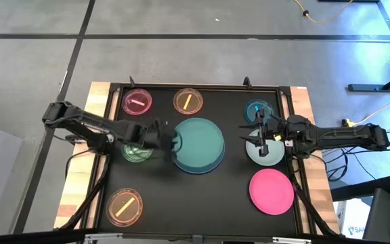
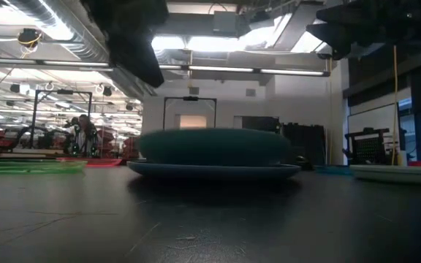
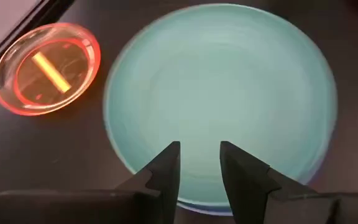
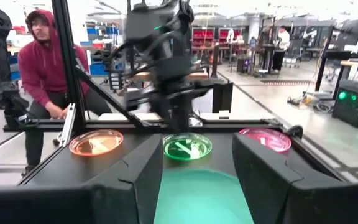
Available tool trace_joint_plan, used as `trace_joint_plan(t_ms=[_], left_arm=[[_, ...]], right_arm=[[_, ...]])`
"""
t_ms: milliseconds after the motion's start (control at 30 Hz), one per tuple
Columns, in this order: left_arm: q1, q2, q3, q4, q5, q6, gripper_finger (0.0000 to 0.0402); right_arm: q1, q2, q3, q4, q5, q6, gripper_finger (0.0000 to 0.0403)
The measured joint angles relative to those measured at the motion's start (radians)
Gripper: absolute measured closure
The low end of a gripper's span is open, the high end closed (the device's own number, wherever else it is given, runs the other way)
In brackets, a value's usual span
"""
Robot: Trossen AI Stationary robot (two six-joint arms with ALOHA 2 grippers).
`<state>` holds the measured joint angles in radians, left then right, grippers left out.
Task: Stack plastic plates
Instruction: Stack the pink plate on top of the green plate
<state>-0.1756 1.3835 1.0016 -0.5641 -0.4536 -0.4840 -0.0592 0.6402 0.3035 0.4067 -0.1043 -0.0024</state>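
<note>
A: Currently we have the left gripper [image 1: 171, 142] hovering at the left rim of the teal plate [image 1: 200, 144], which sits right side up on the light-blue plate [image 2: 214, 170] at table centre. Fingers [image 3: 165, 171] are parted by a narrow gap and hold nothing.

B: And the right gripper [image 1: 259, 137]?

A: Over the white plate [image 1: 265, 150], right of centre. Its jaws stand wide open and empty in the right wrist view.

B: Where do the other plates lie?

A: We log the hot-pink plate [image 1: 271, 190] at front right, the cyan plate [image 1: 258, 110] behind the white one, and the green plate [image 1: 137, 152] beneath the left arm. Small pink [image 1: 137, 102] and orange [image 1: 188, 101] ones sit at the back, and another orange plate [image 1: 125, 207] at front left.

B: Advice for the next pick?

A: In our judgement, we should take a rim squarely between the pads, lift level, and centre the plate over the stack before release. Thin rims may slip.
</note>
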Motion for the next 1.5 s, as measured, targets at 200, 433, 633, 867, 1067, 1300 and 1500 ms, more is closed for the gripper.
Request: trace_joint_plan(t_ms=[200, 433, 633, 867, 1067, 1300, 1500], left_arm=[[-0.224, 0.012, -0.085, 0.150, -0.208, -0.017, 0.0295], [-0.354, 0.013, -0.315, 0.648, -0.263, 0.066, 0.0295], [-0.420, 0.012, -0.496, 1.124, -0.223, 0.176, 0.0295], [-0.511, 0.012, -0.546, 1.247, -0.223, 0.176, 0.0295], [-0.582, 0.034, -0.545, 1.296, -0.222, 0.131, 0.0295], [-0.596, 0.103, -0.544, 1.347, -0.232, 0.094, 0.0295], [-0.566, 0.110, -0.544, 1.377, -0.234, 0.093, 0.0295]], right_arm=[[0.001, 0.048, 0.000, 0.054, 0.026, -0.005, 0.0215], [0.042, 0.210, 0.044, 0.066, 0.041, 0.051, 0.0215], [0.187, 0.402, 0.152, 0.039, 0.176, 0.050, 0.0215], [0.324, 0.490, 0.314, -0.295, 0.365, 0.134, 0.0215], [0.446, 0.485, 0.404, -0.616, 0.409, 0.338, 0.0215], [0.601, 0.485, 0.415, -0.891, 0.429, 0.654, 0.0215], [0.656, 0.486, 0.415, -1.125, 0.529, 0.865, 0.0215]])
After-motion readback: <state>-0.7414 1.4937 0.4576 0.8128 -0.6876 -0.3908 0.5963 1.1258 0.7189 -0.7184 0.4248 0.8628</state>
